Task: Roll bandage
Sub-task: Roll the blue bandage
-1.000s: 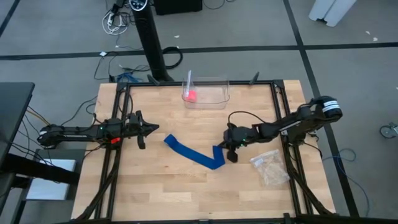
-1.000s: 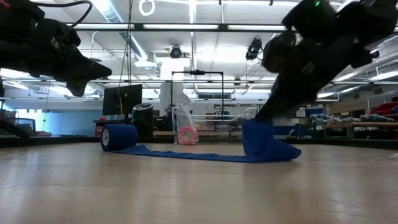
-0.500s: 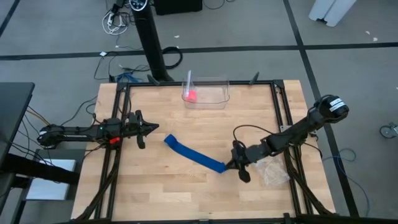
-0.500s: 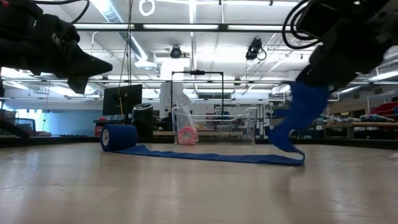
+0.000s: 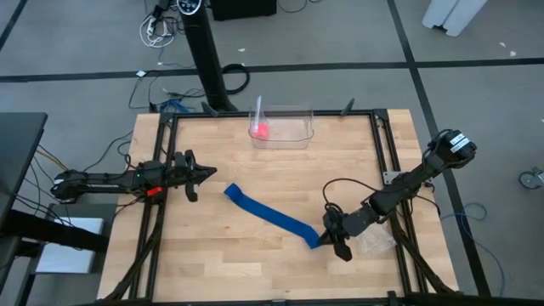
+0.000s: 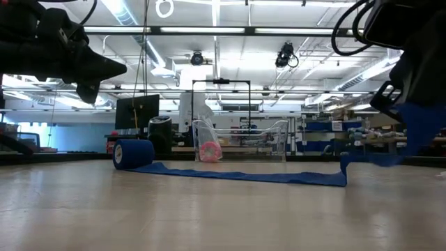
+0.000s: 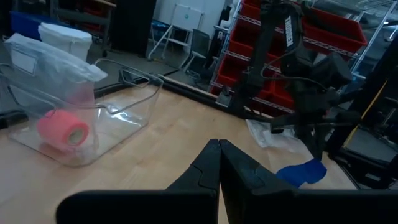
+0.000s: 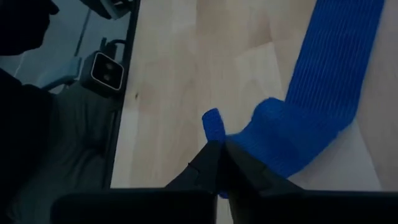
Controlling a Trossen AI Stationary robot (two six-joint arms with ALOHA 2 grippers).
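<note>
The left gripper [image 5: 206, 175] sits at 9 o'clock on the table [image 5: 212, 263], raised off the wood, fingers pressed together and holding nothing; its tip points toward 3 o'clock.

The bandage [image 5: 270, 215] lies unrolled across the middle of the table as a blue strip running from about 10 o'clock down toward 4 o'clock. Its rolled end [image 6: 132, 153] stands on the wood at the end nearest the left gripper, just beside it but apart. In the low view, the strip [image 6: 244, 176] lies flat on the table and lifts at its far end.

A clear container [image 5: 285, 127] holding a pink roll [image 5: 261, 131] stands at 12 o'clock.

The right gripper [image 5: 330, 239] sits at 4 o'clock, fingers clamped on the lifted loose end of the bandage [image 8: 283, 140]. A clear plastic bag [image 5: 374, 240] lies just beside this gripper, toward the table's edge.
</note>
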